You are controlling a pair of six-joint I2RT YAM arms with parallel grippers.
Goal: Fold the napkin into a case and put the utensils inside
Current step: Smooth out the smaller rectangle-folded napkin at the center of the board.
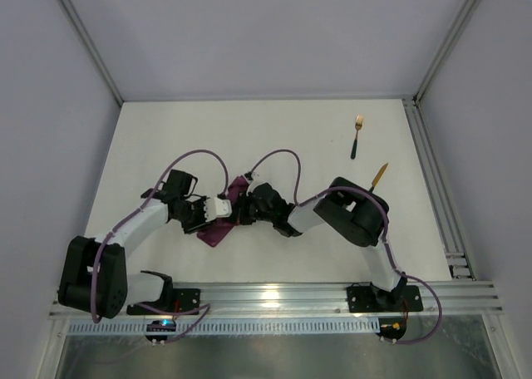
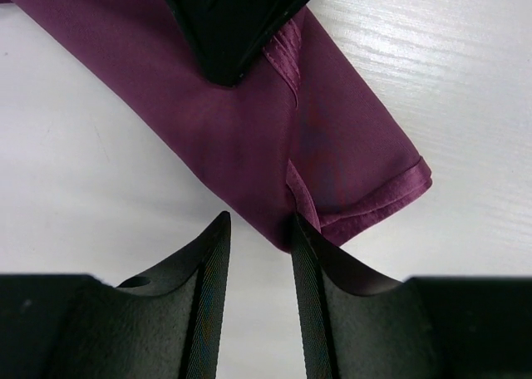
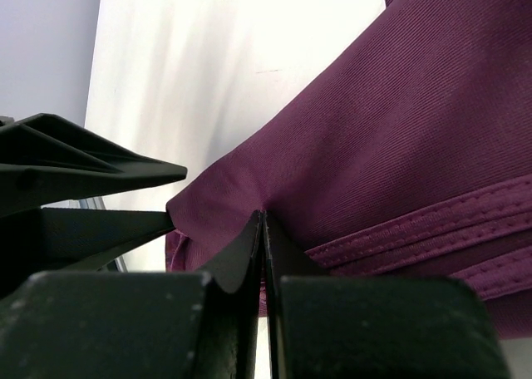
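The magenta-purple napkin (image 1: 214,233) lies folded into a narrow band (image 2: 249,121) on the white table, between my two arms. My left gripper (image 2: 259,221) is open at its near edge. The napkin's folded lower corner shows between the jaws' tips, and the right finger (image 2: 307,254) touches the cloth's hemmed corner. My right gripper (image 3: 263,215) is shut, pinching a raised fold of the napkin (image 3: 399,146) at its tips. In the top view both grippers, left (image 1: 223,219) and right (image 1: 243,214), meet over the cloth. The gold fork (image 1: 357,134) and gold knife (image 1: 378,177) lie far right, apart from the napkin.
The right arm's elbow (image 1: 357,213) bulks over the table just below the knife. A metal rail (image 1: 436,188) runs along the table's right side. The other arm's dark fingers (image 2: 233,22) press on the cloth at the top of the left wrist view.
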